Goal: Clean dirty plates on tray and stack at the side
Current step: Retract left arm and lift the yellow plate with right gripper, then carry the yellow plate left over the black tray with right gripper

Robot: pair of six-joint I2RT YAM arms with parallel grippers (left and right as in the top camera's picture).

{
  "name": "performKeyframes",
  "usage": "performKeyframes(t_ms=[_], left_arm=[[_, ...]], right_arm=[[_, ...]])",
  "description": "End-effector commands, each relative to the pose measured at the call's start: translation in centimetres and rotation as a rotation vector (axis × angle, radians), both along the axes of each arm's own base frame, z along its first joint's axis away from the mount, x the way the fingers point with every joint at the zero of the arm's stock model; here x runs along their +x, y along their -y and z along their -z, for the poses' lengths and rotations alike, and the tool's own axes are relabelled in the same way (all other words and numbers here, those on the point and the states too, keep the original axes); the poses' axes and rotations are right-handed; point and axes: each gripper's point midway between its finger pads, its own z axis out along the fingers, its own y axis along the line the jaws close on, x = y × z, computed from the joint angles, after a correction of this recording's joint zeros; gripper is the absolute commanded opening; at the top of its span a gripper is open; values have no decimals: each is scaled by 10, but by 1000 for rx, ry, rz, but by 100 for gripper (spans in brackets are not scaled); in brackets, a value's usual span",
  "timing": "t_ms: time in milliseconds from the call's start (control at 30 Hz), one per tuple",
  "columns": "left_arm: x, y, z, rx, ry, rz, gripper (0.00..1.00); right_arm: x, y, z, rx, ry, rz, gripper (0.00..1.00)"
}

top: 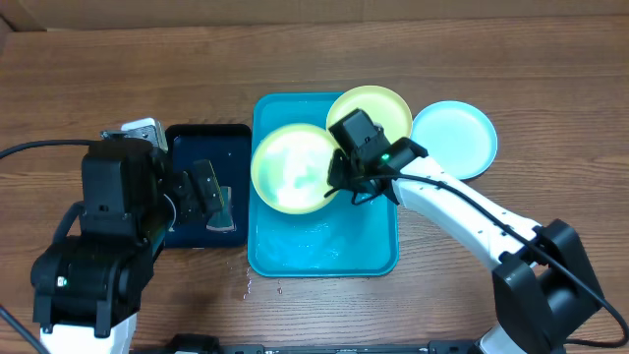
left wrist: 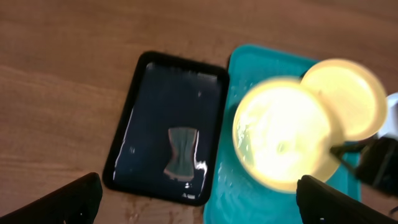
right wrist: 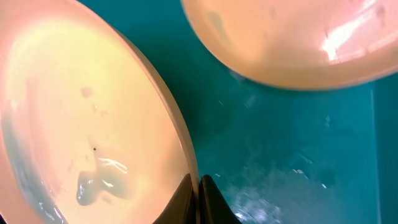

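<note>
We are seeing the right gripper [top: 341,182] clamping the right rim of a pale lime-green plate [top: 290,167], whitish and wet at its centre, over the turquoise tray [top: 324,254], a second lime plate [top: 378,103] lying at the tray's far right corner and the light blue plate [top: 454,138] sitting on the table [top: 98,88] beside it. Only the right wrist view is showing us water pooling in the held plate; the left gripper [top: 197,192] is hanging wide open over the dark tray [top: 192,138], above what may be a sponge [top: 221,211], apart from the plates.

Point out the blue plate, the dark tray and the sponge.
blue plate [top: 454,140], overhead view, its centre
dark tray [left wrist: 168,93], left wrist view, bare floor near the top
sponge [left wrist: 180,152], left wrist view, its middle
</note>
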Motion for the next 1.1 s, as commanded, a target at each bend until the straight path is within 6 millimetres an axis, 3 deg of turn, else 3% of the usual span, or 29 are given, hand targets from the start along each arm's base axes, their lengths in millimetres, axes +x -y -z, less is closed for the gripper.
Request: performKeyframes(t_ms=[0, 267, 500, 700, 833, 933, 1067], left_arm=[[3, -3, 2, 19, -19, -8, 100], [8, -1, 9, 9, -51, -10, 100], [14, 0, 17, 13, -83, -10, 100], [20, 0, 27, 17, -120, -10, 100], [19, 12, 32, -32, -152, 31, 100], [16, 24, 25, -83, -127, 85, 100], [10, 23, 2, -89, -40, 89, 100]], right_arm=[[9, -21, -35, 60, 104, -38, 4], [23, -75, -45, 114, 288, -77, 4], [23, -119, -50, 109, 462, -74, 4], [19, -136, -65, 87, 596, -48, 4], [18, -151, -79, 42, 721, -126, 4], [18, -157, -85, -31, 808, -176, 4], [21, -165, -87, -120, 901, -250, 4]])
